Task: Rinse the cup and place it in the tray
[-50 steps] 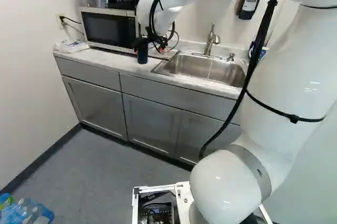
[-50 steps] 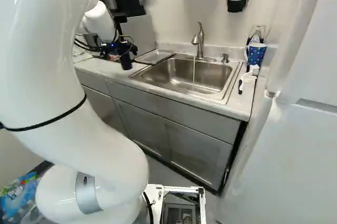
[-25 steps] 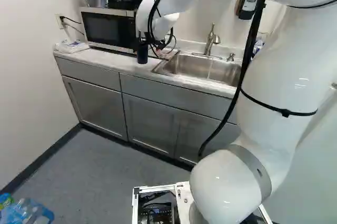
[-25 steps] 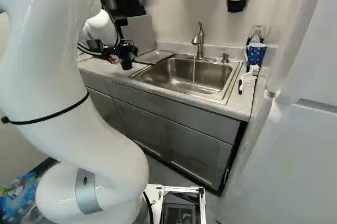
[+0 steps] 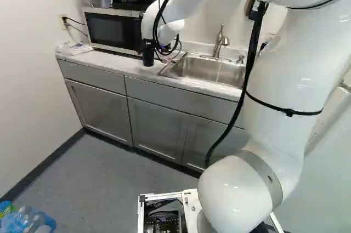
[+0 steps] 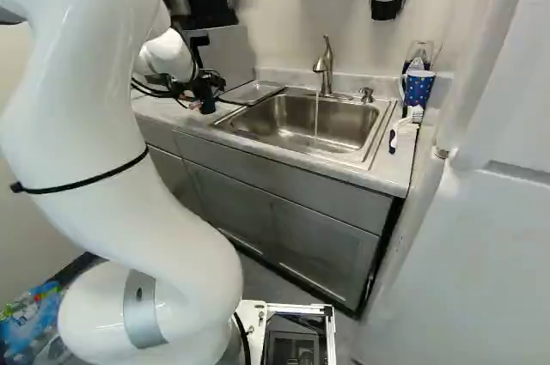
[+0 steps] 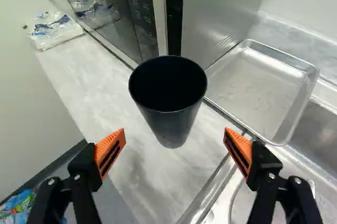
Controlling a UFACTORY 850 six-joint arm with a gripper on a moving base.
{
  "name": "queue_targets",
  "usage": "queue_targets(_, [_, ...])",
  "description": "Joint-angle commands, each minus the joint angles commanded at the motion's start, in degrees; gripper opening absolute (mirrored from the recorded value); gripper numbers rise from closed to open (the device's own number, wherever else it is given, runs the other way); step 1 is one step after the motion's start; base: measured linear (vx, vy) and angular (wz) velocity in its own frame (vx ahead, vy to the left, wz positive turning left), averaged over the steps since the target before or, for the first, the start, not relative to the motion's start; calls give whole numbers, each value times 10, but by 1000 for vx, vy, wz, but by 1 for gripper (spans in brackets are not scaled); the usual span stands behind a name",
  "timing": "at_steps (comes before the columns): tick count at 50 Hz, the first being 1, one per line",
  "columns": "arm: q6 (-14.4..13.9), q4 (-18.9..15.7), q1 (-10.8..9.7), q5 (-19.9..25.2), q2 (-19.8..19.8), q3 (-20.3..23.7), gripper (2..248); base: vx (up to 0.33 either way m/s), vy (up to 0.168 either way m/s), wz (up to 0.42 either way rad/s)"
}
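My gripper (image 6: 199, 84) is over the counter left of the sink in the right base view, close to the dark cup (image 5: 148, 57). In the wrist view the gripper (image 7: 174, 142) stands open, its orange pads wide apart. The black, empty-looking cup (image 7: 169, 121) is upright on the counter, just ahead of the gap between the fingers, and neither finger touches it. The metal tray (image 7: 263, 87) lies flat beside the sink, near the cup. Water runs from the faucet (image 6: 324, 64) into the sink (image 6: 301, 126).
The microwave (image 5: 114, 30) stands at the back of the counter, near the cup. A plastic bag (image 5: 75, 48) lies at the counter's far end by the wall. Beyond the sink are a blue patterned mug (image 6: 418, 88) and a brush (image 6: 404, 127). Bottles (image 5: 27, 221) lie on the floor.
The arm's upper part has swung left in the left base view and right in the right base view. The gripper has shifted slightly near the cup. The base and cup have stayed put.
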Motion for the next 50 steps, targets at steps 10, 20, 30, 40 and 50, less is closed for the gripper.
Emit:
queue_targets(10, [0, 0, 0, 30, -10, 2, 247, 0, 0, 0])
queue_targets(20, [0, 0, 0, 57, -20, 4, 247, 0, 0, 0])
queue_targets(30, [0, 1, 0, 83, -30, 6, 247, 0, 0, 0])
queue_targets(40, [0, 4, 0, 108, -40, 8, 247, 0, 0, 0])
queue_targets(50, [0, 8, 0, 133, -50, 9, 247, 0, 0, 0])
